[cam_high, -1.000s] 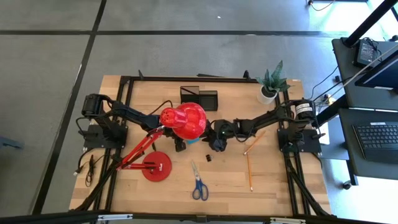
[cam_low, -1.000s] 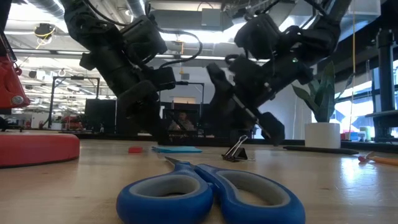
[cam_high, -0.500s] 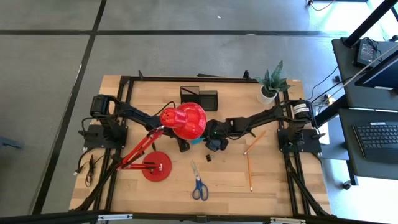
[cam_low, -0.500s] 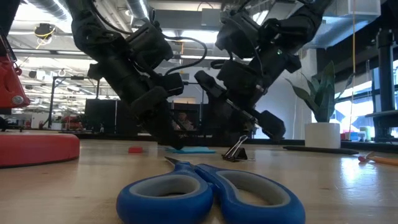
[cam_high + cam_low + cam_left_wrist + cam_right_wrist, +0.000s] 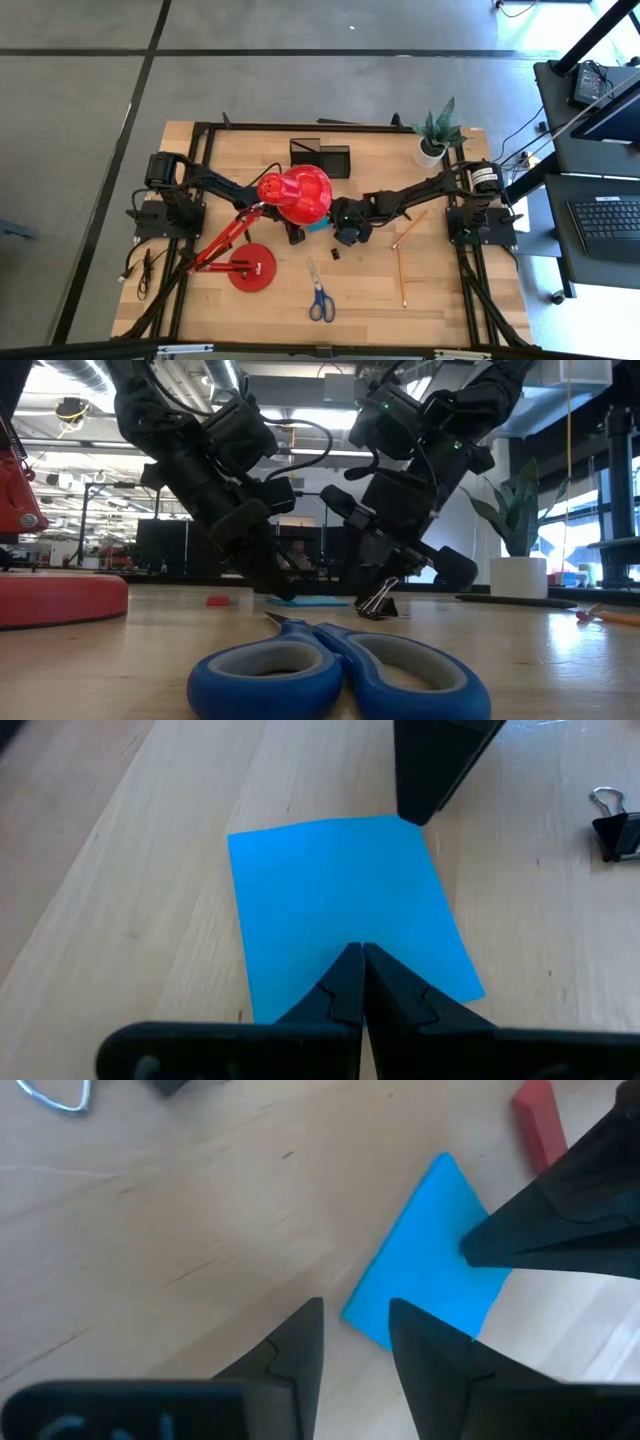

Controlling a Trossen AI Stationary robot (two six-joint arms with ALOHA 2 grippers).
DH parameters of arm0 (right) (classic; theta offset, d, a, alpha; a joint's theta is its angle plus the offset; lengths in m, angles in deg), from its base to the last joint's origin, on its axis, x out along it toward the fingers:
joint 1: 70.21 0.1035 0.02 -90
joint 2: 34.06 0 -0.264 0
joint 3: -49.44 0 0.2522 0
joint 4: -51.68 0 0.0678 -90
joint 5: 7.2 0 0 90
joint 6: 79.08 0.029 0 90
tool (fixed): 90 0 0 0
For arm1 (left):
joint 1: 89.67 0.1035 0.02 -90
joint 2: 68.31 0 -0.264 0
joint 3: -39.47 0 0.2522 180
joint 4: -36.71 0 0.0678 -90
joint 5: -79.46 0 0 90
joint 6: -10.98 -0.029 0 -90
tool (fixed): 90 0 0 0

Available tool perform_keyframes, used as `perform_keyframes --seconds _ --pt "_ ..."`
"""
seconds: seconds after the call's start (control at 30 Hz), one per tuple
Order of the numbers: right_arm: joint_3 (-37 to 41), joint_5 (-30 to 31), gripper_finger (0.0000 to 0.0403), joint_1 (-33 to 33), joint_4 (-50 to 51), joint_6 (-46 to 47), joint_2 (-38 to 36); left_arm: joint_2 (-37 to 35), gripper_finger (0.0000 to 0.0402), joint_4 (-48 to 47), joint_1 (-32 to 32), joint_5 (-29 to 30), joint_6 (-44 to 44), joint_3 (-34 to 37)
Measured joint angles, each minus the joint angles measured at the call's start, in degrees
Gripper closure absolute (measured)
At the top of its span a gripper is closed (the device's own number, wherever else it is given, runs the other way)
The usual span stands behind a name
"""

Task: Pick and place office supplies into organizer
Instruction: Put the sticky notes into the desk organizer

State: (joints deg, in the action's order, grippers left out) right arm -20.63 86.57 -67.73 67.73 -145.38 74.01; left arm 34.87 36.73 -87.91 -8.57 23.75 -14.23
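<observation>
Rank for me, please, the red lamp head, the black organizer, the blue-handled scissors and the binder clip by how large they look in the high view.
1. Red lamp head, the largest.
2. Black organizer.
3. Blue-handled scissors.
4. Binder clip, by far the smallest.
The lamp head stands nearer the overhead camera, which may inflate it somewhat.

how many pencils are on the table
2. One pencil lies slanted just under the right arm's forearm; the other pencil lies lengthwise below it, right of the scissors. The lamp head may hide more.
</observation>
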Motion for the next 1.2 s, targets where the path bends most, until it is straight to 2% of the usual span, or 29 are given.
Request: perform_keyframes --seconds 0.67,0.83,1.2 --pt "-0.1 -0.2 0.0283 0.0 -3.8 1.0 2.6 0.2 0.0399 1.8 0.0 -0.2 0.0 0.2" --pt "0.1 1.4 0.0283 0.0 -7.5 7.0 2.8 0.2 0.0398 1.8 0.0 -0.2 0.0 0.2" --pt "0.1 4.2 0.0283 0.1 -7.6 7.3 2.9 0.2 0.0399 1.8 0.0 -0.6 0.1 0.2"
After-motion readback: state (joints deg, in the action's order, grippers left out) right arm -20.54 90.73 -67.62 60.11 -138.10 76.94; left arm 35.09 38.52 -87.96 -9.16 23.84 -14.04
